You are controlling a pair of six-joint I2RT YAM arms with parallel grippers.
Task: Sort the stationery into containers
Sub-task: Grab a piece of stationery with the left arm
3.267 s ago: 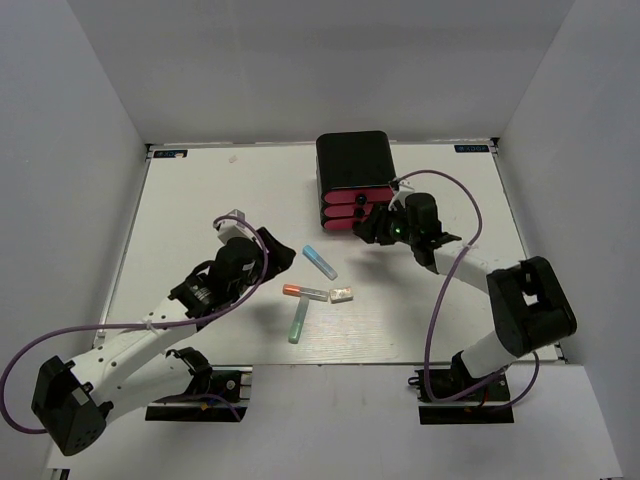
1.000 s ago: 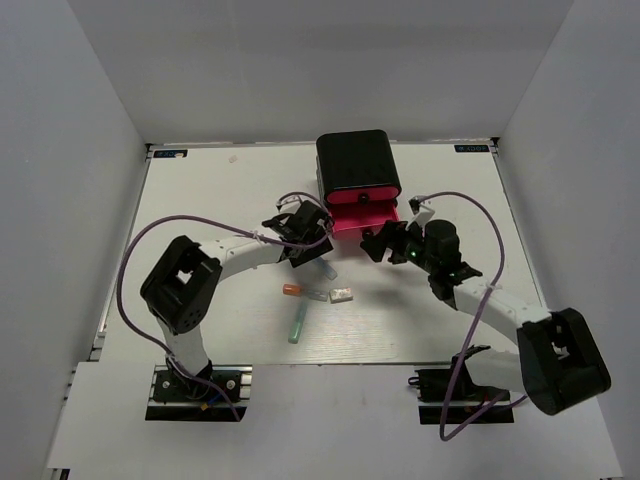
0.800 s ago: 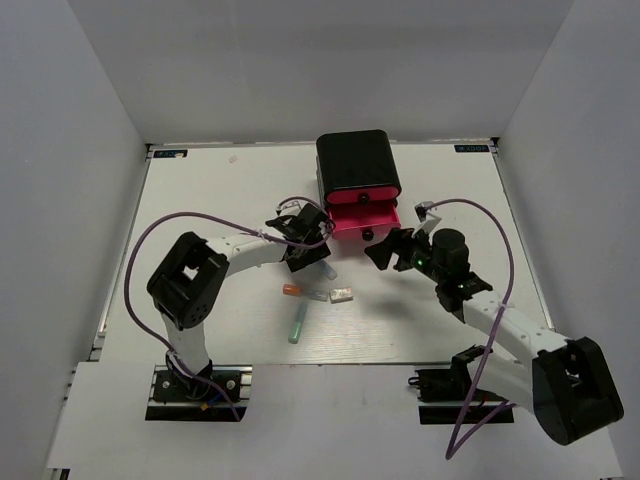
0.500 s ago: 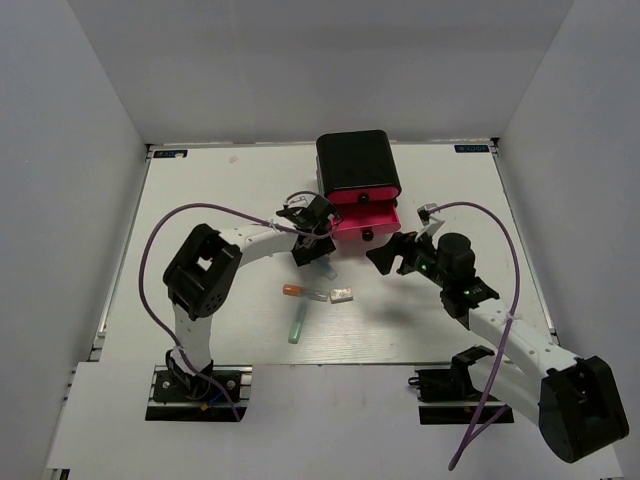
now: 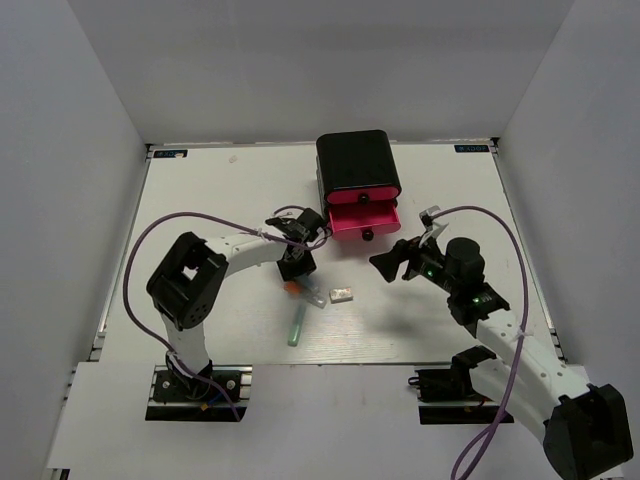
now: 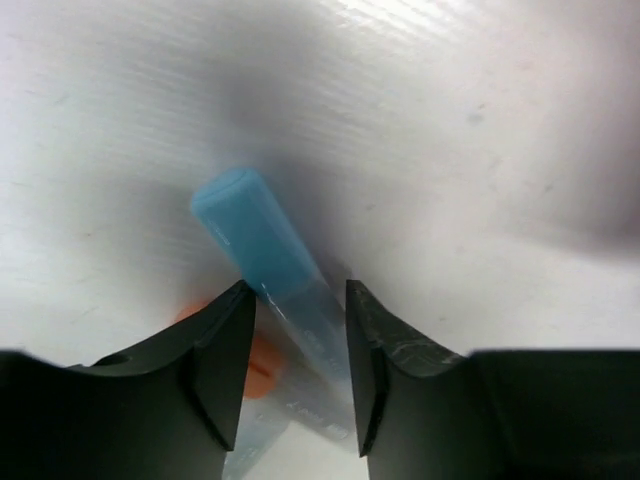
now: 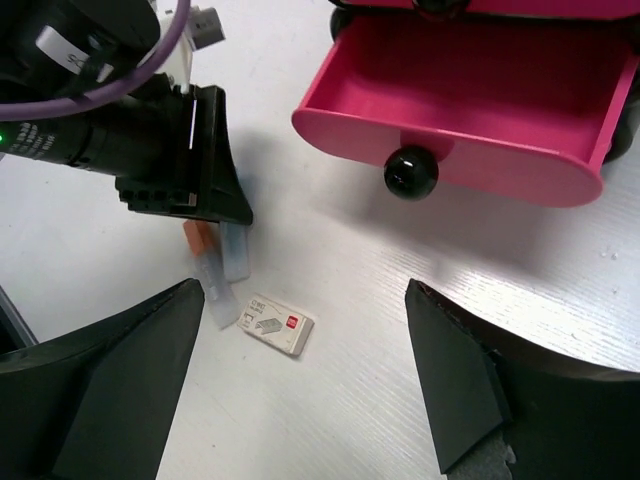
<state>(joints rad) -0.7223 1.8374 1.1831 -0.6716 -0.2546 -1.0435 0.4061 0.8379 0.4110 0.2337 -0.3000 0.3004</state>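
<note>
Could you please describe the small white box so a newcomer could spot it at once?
Start at the black rounded cabinet with its open pink drawer at the table's far side. In front of it, slim capped sticks lie clustered by the left gripper; the small white rectangular box lies just right of them. It alone is flat, blocky and bears a red mark.

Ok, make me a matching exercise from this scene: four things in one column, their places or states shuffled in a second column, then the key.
Things:
1. light blue stick
2. middle pink drawer
3. white box
4. teal stick

Places or states:
A. pulled out, nothing inside
B. between the fingers of the left gripper
C. on the table, nearest the bottom edge of the top view
D. on the table, the rightmost loose item in the top view

Pairs: 1-B, 2-A, 3-D, 4-C
</note>
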